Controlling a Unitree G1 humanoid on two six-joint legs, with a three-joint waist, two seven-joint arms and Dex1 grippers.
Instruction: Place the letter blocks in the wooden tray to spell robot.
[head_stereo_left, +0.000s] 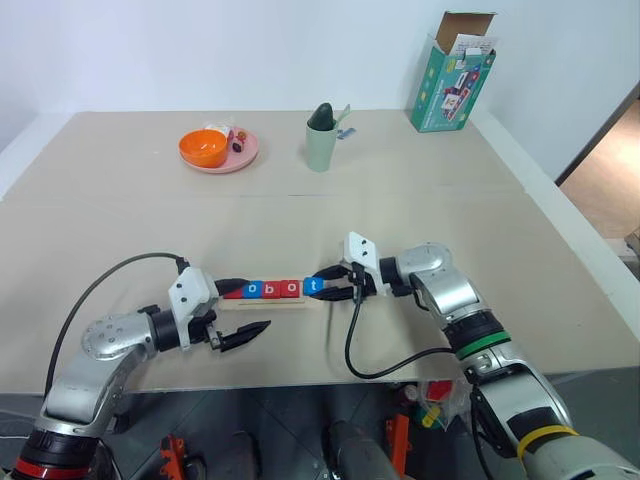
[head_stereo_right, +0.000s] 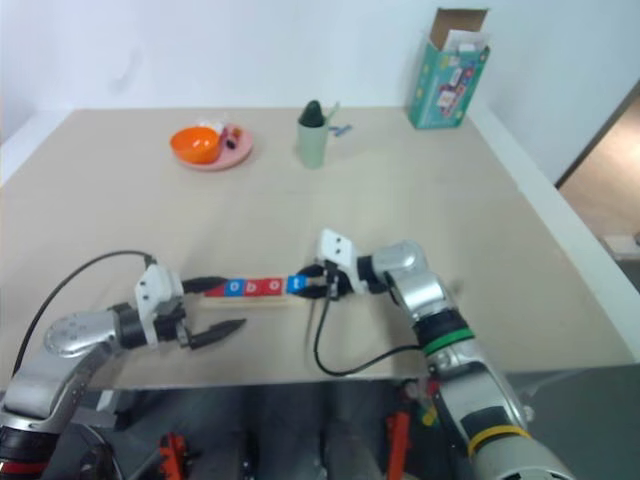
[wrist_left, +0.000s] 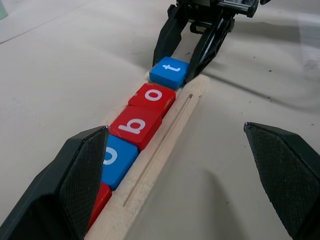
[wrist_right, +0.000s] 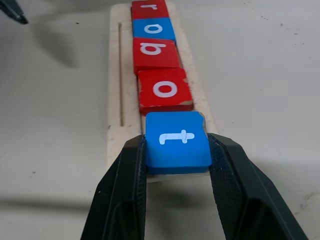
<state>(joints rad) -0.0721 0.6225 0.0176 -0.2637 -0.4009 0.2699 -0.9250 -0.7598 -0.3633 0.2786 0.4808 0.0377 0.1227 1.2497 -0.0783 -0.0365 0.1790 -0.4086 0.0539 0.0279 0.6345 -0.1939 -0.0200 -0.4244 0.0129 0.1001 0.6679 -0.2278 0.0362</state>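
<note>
Right arm: reaches in from the near right, forearm bent across the table, wrist turned so the right gripper (wrist_right: 176, 165) points left along the tray's length. Its two black fingers (wrist_right: 125, 190) are clamped on the sides of the blue square tile with a white "t" (wrist_right: 176, 139), which sits at the right end of the long pale wooden tray (wrist_right: 114, 100).

Left arm: comes in from the near left, held low and pointing right. The left gripper (head_stereo_left: 240, 312) is spread wide and holds nothing; its far finger lies by the tray's left end, its near finger sits over bare table on the near side.

Letter blocks, in a row on the tray, left to right:
- red tile "r" (wrist_right: 149, 8)
- blue tile "o" (wrist_right: 153, 28)
- red tile "b" (wrist_right: 155, 53)
- red tile "o" (wrist_right: 164, 90)
- blue "t", a small gap from the red "o", its right edge at or just past the tray's end.

The tray lies near the front edge of the beige table (head_stereo_left: 420, 230), with a narrow groove running along its near side.

Surroundings, all well apart at the far side:
- pink round plate (head_stereo_left: 244, 157) with an orange bowl (head_stereo_left: 204, 148)
- pale green cup (head_stereo_left: 320, 146)
- teal cardboard box (head_stereo_left: 452, 80), far right.

Wide bare tabletop lies between these and the tray.
</note>
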